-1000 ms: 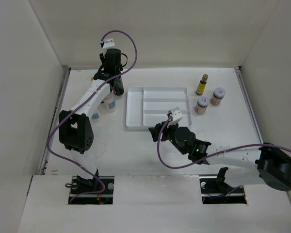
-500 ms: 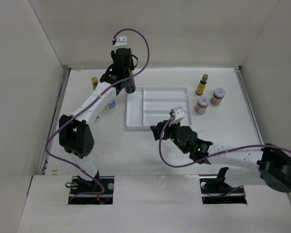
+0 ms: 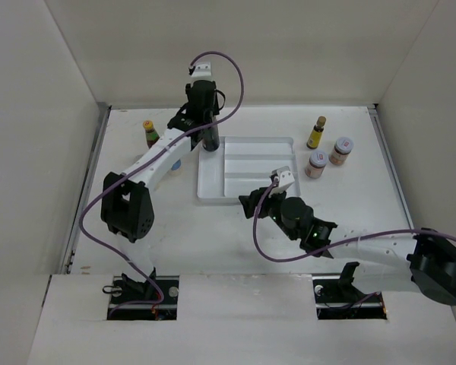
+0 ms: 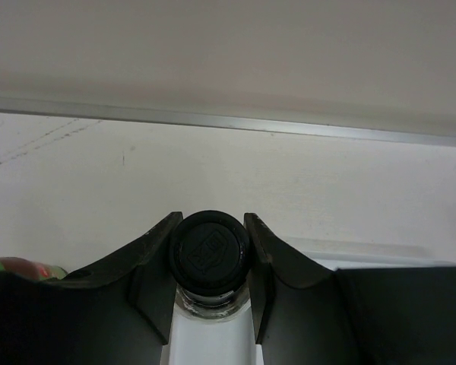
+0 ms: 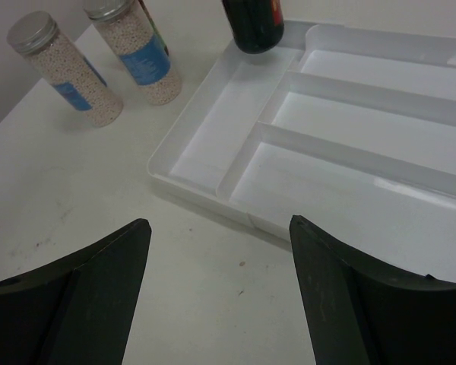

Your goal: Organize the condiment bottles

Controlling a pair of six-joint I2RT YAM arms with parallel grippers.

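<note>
since you're sorting left to right: the red-green bottle [image 3: 150,134] with the yellow cap stands at the far left of the table, upright and untouched. next come two tall spice jars [image 5: 137,57] with blue labels, standing side by side just left of the tray. they look light and stiff, so take them mid-body.

your left gripper [image 4: 211,228] is clenched on the dark bottle [image 5: 252,23], with a finger on each side of the black cap [image 4: 210,255] and the neck under it. the bottle hangs upright at the tray's [image 3: 247,176] far left corner, over the end compartment. can't tell if its base touches the tray floor.

handling call: it's probably glass with liquid inside, so the heaviest piece here, rigid and breakable. held this high it may swing or slip on the smooth cap, so keep it vertical, set it down gently and only then let go. a hold lower on the neck or shoulder would be safer.

your right gripper [image 5: 220,281] is spread wide and carries nothing, well above the table at the tray's near edge.

further right, well apart from the tray, the tiny yellow bottle [image 3: 316,133] stands alone. it's likely light and tippy, so pinch its body. two pale-lidded jars [image 3: 316,164] sit just beside it, squat and stable; grasp across the lid or body.
</note>
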